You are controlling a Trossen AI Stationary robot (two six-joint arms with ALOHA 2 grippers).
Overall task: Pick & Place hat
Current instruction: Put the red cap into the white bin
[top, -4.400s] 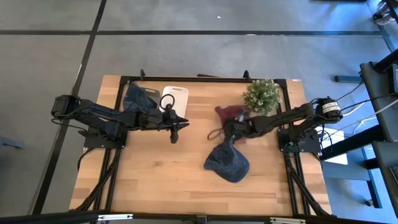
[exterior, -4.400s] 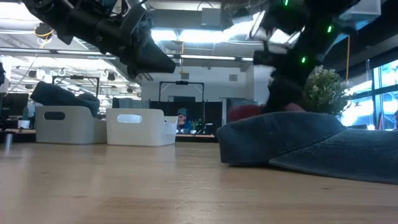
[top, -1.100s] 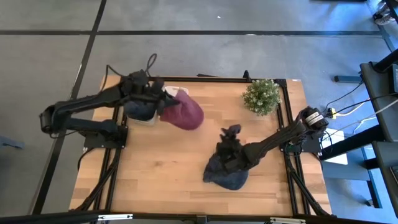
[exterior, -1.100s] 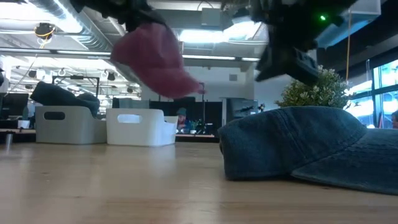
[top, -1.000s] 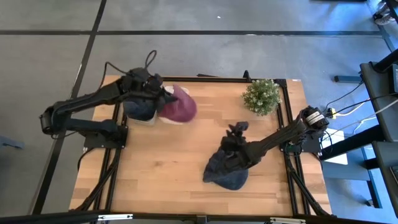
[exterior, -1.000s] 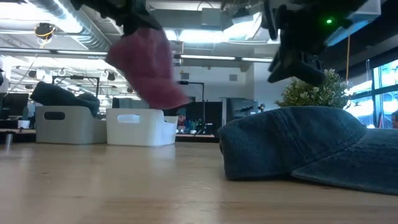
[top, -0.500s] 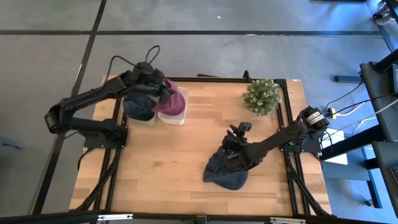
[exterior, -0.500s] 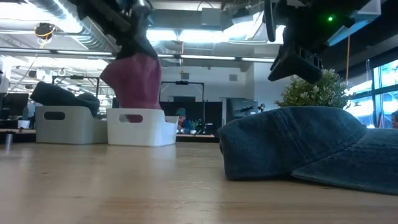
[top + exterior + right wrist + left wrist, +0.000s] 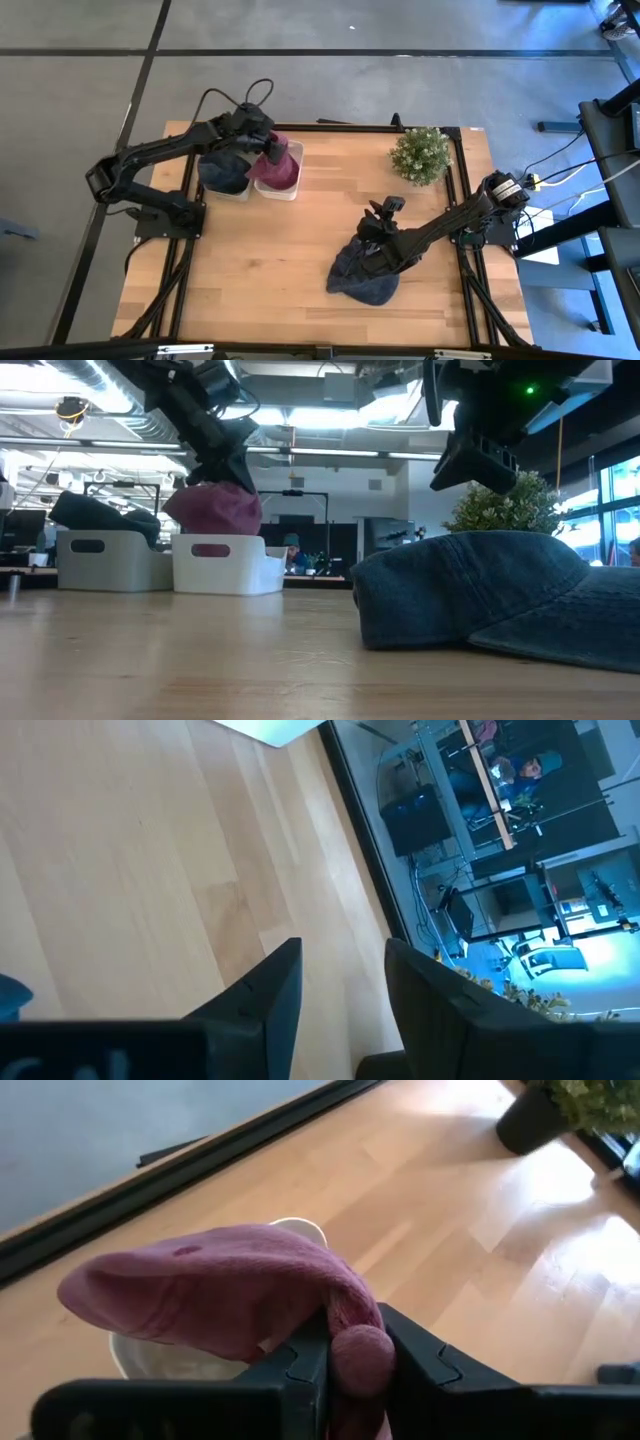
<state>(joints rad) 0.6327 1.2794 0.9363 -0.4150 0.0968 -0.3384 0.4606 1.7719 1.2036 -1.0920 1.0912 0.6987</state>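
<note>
The left tool is pinching a maroon hat and has it resting in the mouth of a white bin at about 11 o'clock on the bench; the left wrist view shows the fabric bunched between the two fingers and the crown draped over the bin's rim. A second white bin just beside it already holds a dark hat. The step in hand looks like the placing of the maroon hat, nearly done. The next move calls for spreading the fingers so the hat drops fully inside, then lifting clear without dragging the cloth out. The right tool, fingers spread, hovers above a blue denim hat lying at about 5 o'clock, near a potted plant at 1 o'clock.
</note>
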